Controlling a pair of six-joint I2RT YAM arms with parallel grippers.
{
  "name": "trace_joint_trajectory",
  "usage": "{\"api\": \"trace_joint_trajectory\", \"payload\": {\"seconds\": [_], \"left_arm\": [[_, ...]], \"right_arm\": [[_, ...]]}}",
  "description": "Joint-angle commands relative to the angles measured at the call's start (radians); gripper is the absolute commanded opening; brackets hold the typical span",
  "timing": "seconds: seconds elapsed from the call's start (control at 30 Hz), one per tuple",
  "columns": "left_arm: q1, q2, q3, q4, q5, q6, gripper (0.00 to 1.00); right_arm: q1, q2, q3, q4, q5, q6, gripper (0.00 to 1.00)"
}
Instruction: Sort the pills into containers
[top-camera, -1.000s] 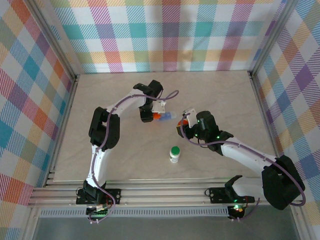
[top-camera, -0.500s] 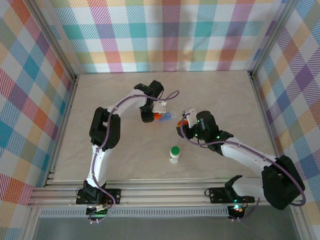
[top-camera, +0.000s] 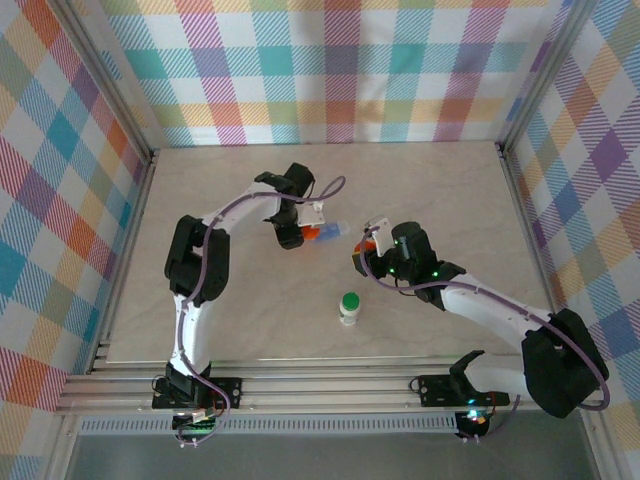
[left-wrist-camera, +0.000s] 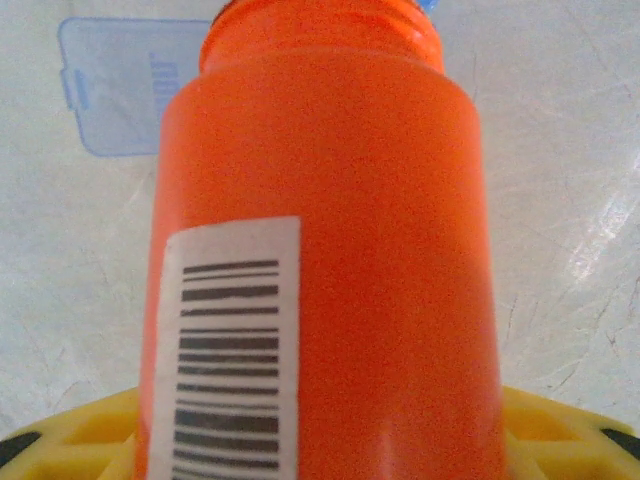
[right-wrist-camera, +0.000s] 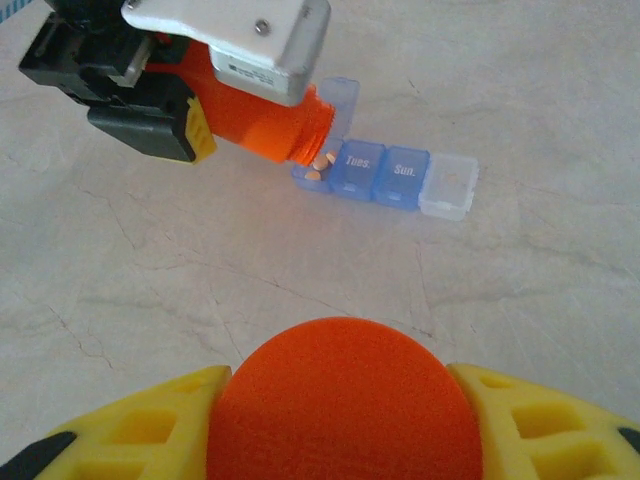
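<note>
Marbled tabletop (top-camera: 250, 300); left end effector (top-camera: 298, 234) tight on orange bottle (left-wrist-camera: 330, 250), right end effector (top-camera: 362, 252) on orange cap (right-wrist-camera: 342, 400).

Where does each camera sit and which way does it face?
Top external: overhead behind the robot, facing down on the beige table; left arm, right arm show.
Left wrist: on the left hand, facing the orange cylindrical plastic bottle between yellow fingers.
Right wrist: on the right hand, past its round orange cap toward the translucent pale-blue pill-box strip.
Both wrist views share bottle and strip.
</note>
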Motion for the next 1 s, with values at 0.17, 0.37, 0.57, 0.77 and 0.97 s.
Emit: {"api": "trace_joint_trajectory", "payload": {"seconds": [0.17,0.37,0.57,0.77,0.97], "left_arm": [[0.030,-0.111,-0.089,0.101,0.082,-0.060,0.00],[0.045,-0.164,-0.169,0.209,0.155,-0.126,0.00],[0.053,-0.186,-0.222,0.263,0.173,-0.156,0.00],[0.073,-0.253,-0.312,0.374,0.240,-0.209,0.00],[0.087,-0.343,-0.442,0.510,0.301,-0.276,0.00]], "right_arm": [[-0.004,0.008,0.030,0.008,-0.015,0.015,0.08],[-0.004,0.011,0.030,0.008,-0.013,0.011,0.08],[-0.004,0.011,0.031,0.010,-0.013,0.013,0.08],[-0.004,0.014,0.032,0.007,-0.010,0.009,0.09],[-0.004,0.024,0.034,0.004,0.000,0.004,0.08]]}}
